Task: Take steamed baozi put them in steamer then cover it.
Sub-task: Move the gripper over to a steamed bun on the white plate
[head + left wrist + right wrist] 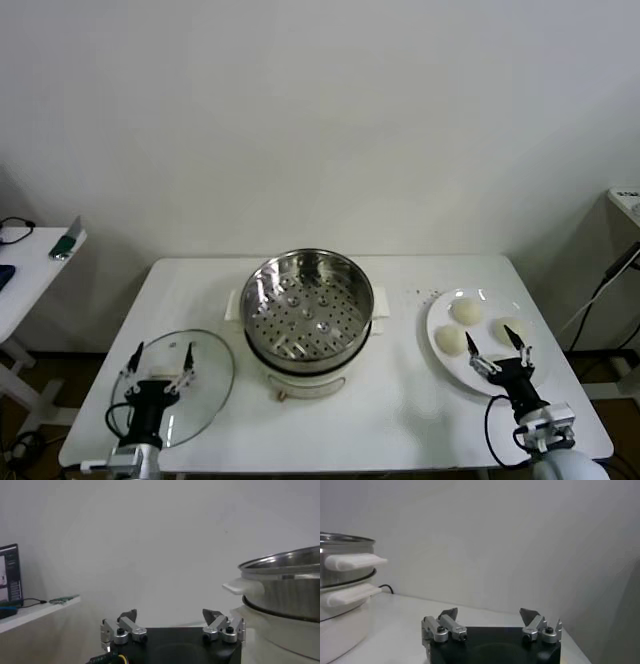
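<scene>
Head view: nearest me, my left gripper (160,357) is hovering over the glass lid (205,385), which is lying flat on the near left part of the white table (400,420); its fingers are spread wide. My right gripper (497,349) is hanging over the near edge of the white plate (445,365) on the right side of the table, fingers also spread and holding nothing. Three baozi (466,310) are sitting on that plate, just beyond my right fingertips; I cannot tell whether a fourth is hiding under the gripper. Between the lid and the plate, the steamer (307,305) is standing uncovered at the table's centre, its perforated steel basket showing no buns inside. Farther off to my left, a second white table (25,270) is holding a few small items. Beyond everything, a plain white wall (320,120) is filling the background.
</scene>
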Tool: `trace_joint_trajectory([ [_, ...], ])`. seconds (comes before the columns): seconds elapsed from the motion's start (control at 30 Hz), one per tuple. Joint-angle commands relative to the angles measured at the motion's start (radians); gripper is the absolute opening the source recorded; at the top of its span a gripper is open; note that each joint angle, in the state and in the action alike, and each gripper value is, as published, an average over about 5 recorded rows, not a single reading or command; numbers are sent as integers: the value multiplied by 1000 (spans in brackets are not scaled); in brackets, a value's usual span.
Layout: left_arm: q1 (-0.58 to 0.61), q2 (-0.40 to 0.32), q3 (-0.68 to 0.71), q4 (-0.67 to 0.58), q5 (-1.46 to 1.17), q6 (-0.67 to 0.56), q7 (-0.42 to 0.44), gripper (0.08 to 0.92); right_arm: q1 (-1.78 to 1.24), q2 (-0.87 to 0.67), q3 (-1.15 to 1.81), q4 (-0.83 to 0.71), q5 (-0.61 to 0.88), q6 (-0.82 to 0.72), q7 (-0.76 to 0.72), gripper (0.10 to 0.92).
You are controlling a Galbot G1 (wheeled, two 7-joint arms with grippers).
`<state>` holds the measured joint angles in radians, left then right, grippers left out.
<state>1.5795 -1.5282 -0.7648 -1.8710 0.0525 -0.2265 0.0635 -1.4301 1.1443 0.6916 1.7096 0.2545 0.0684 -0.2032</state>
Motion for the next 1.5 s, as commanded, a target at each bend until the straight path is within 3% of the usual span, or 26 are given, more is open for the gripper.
trace_joint_trajectory([
  [0.03,-6,23,12,-3,-4,-1,-24,823,118,-180,-16,-25,-128,-172,-137,823],
  [0.17,-3,37,20,-14,-3,8,-31,823,214,-374,-75,-76,-215,-266,-333,823],
  [0.3,1,45,26,-13,-4,4,-34,823,402,-555,-216,-184,-316,-263,-573,823],
  [0.4,8,48,32,-7,-2,2,-36,823,607,-622,-393,-280,-421,-236,-734,823],
  [0.57,14,51,35,-3,-3,6,-38,823,939,-648,-728,-399,-501,-195,-834,823],
  [1.0,15,62,34,-18,-74,66,-41,823,1518,-485,-1462,-715,-474,-148,-909,823],
  [1.5,2,84,21,-10,-99,97,-63,823,1553,-222,-1536,-1011,-503,-110,-901,823],
])
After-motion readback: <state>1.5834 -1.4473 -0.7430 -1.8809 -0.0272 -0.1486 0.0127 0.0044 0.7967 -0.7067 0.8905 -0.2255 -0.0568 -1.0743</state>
